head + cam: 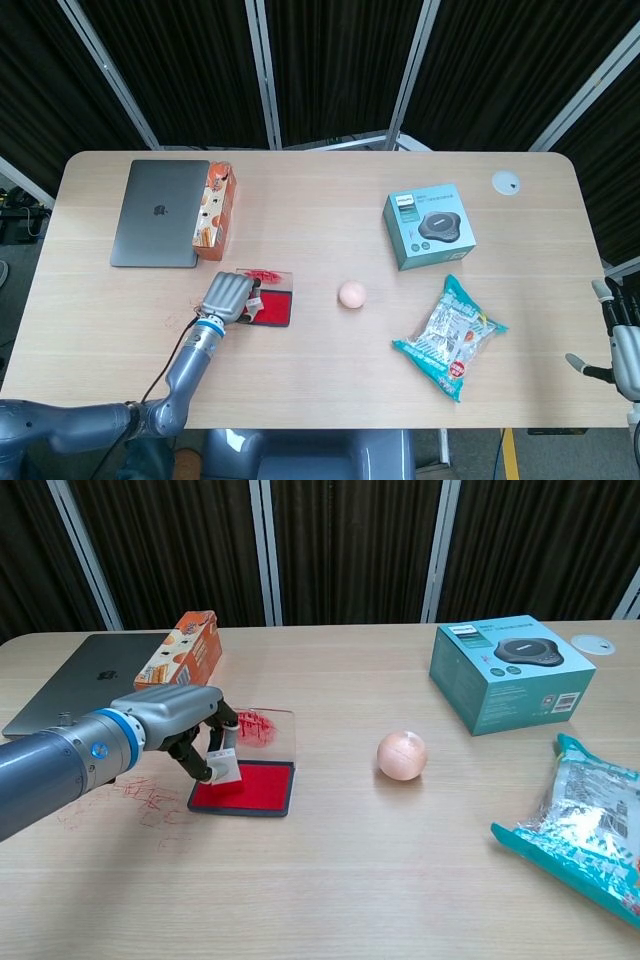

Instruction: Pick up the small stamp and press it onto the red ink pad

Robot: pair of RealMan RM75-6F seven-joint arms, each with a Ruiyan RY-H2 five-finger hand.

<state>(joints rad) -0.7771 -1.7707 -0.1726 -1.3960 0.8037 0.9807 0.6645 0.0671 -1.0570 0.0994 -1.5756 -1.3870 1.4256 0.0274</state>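
My left hand (178, 727) (226, 297) holds the small white stamp (223, 761) between its fingers, tilted, with its lower end on or just above the left part of the red ink pad (252, 786) (274, 309). Contact cannot be made out. The pad's clear lid (268, 727), smeared with red, stands open behind it. In the head view the stamp still shows at the fingertips. My right hand (622, 345) shows only at the right edge of the head view, off the table, fingers apart and holding nothing.
A grey laptop (160, 226) and an orange box (215, 206) lie at the back left. A pink ball (402, 755) sits right of the pad. A teal box (509, 671) and a snack bag (587, 820) are on the right. Red stamp marks (140, 800) dot the table left of the pad.
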